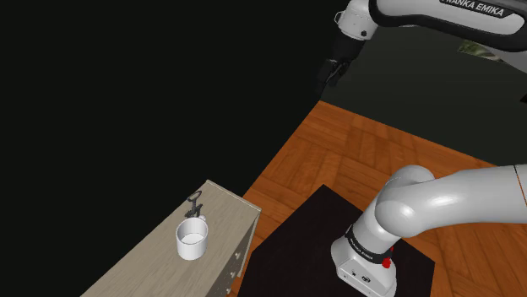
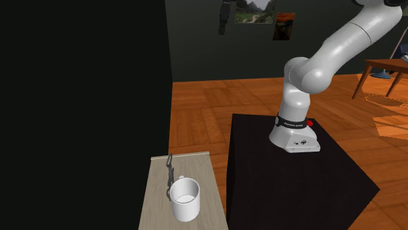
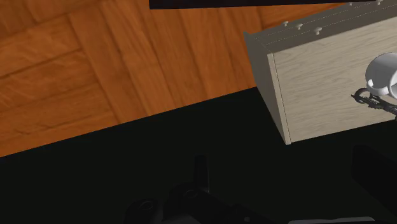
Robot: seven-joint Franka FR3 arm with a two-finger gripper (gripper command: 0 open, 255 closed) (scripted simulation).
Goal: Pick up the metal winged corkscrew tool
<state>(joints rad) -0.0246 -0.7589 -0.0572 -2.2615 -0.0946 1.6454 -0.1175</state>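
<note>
Corkscrew (image 1: 195, 203) lies flat on top of the pale wood dresser (image 1: 143, 261), at the far end in the shoulder view. A white mug (image 1: 192, 240) sits right next to it on the near side; can't tell if they touch. Dresser stands on the wood floor (image 1: 355, 143), to the shoulder view's left of the black stand (image 1: 304, 228), so the target is off to the side of the base and the arm must swing over and come down. Gripper (image 1: 326, 82) hangs high, well apart from the corkscrew, over the floor by the edge of the black area. It reads as a raised overview pose: the wrist view catches the dresser corner, drawer knobs, mug and corkscrew from above. Can't tell whether the gripper is apart or together, since it's dark on black in the wrist view and tiny elsewhere. Corkscrew is thin and dark, so wings and handle direction are hard to read. Mug is cut off at the wrist frame's edge. My read: approach not begun, and the mug will restrict the grasp angle on that side.
</note>
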